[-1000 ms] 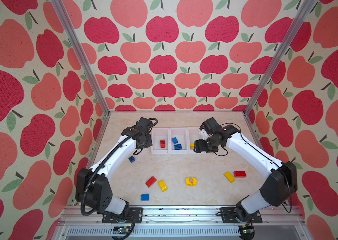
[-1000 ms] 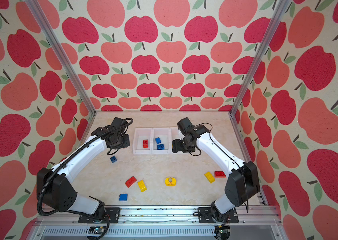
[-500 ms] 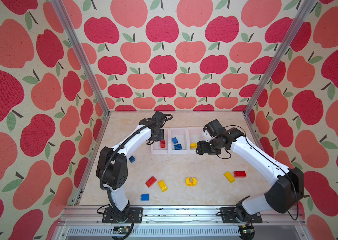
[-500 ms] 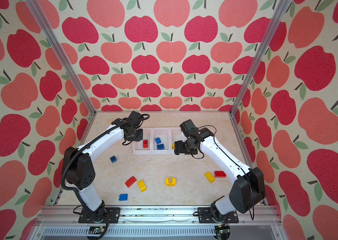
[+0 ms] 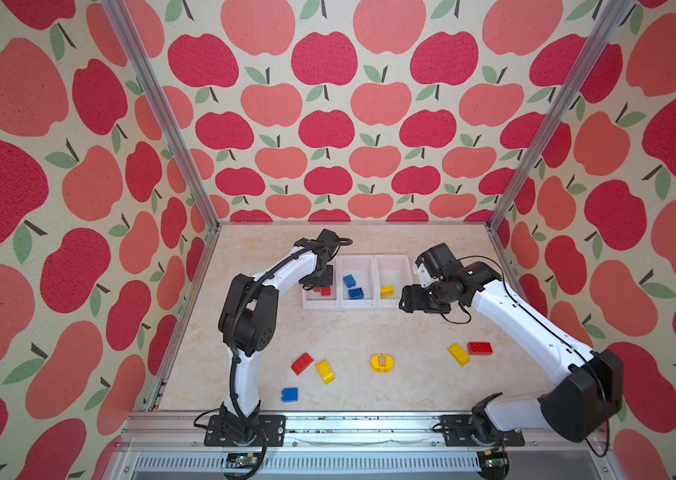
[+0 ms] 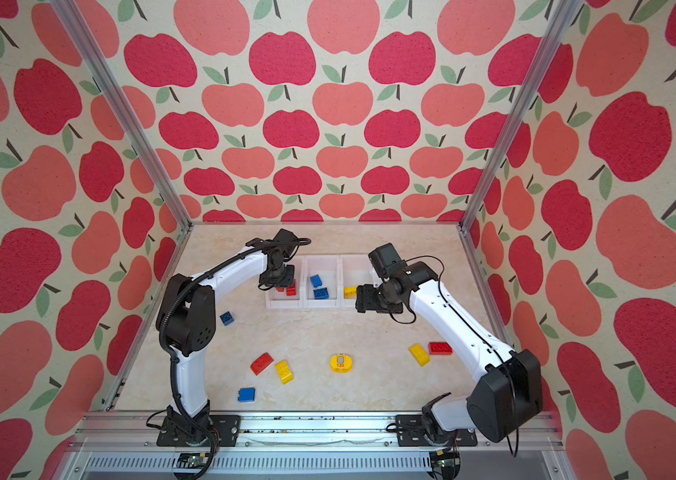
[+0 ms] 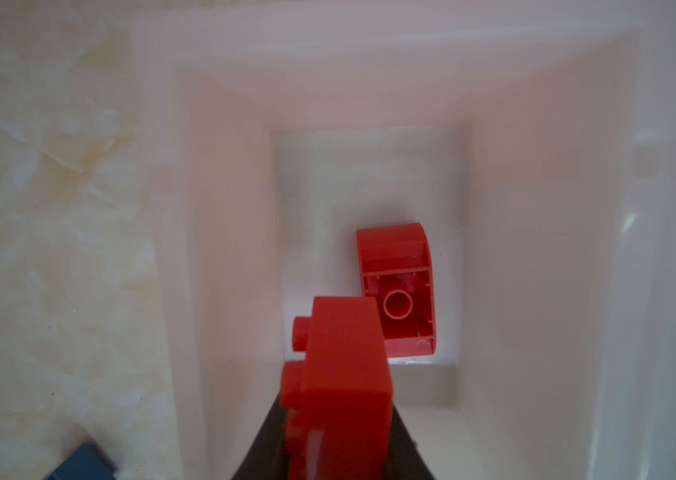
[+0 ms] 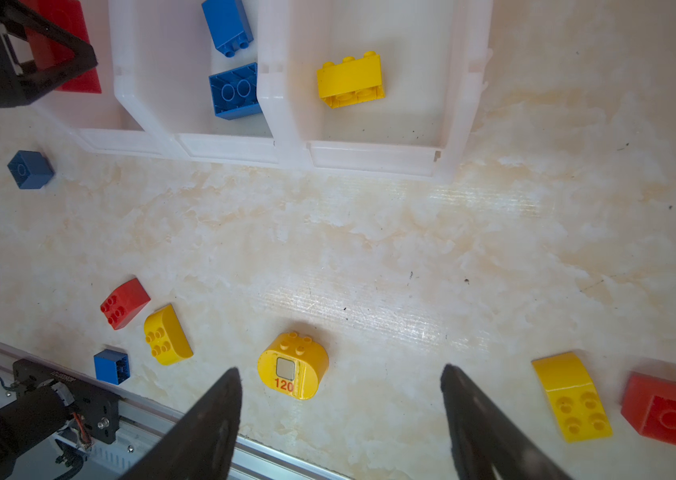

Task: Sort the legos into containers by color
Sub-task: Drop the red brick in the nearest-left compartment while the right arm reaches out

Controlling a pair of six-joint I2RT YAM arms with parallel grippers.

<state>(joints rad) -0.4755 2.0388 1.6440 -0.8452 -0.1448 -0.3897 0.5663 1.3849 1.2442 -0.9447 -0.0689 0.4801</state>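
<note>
The left pincer [image 5: 318,284] is clamped on 1 red brick [image 7: 340,374] over the left bin [image 7: 220,208], bumps sideways, long side along the pincer. The right pincer [image 5: 404,297] is apart, just right of the right bin [image 5: 394,269].

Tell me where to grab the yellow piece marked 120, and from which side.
Come straight down with the open right pincer on the yellow 120 piece. Close across its two longer sides, not its rounded ends, which would likely slip. It lies alone on the table, so there is room on both sides.
</note>
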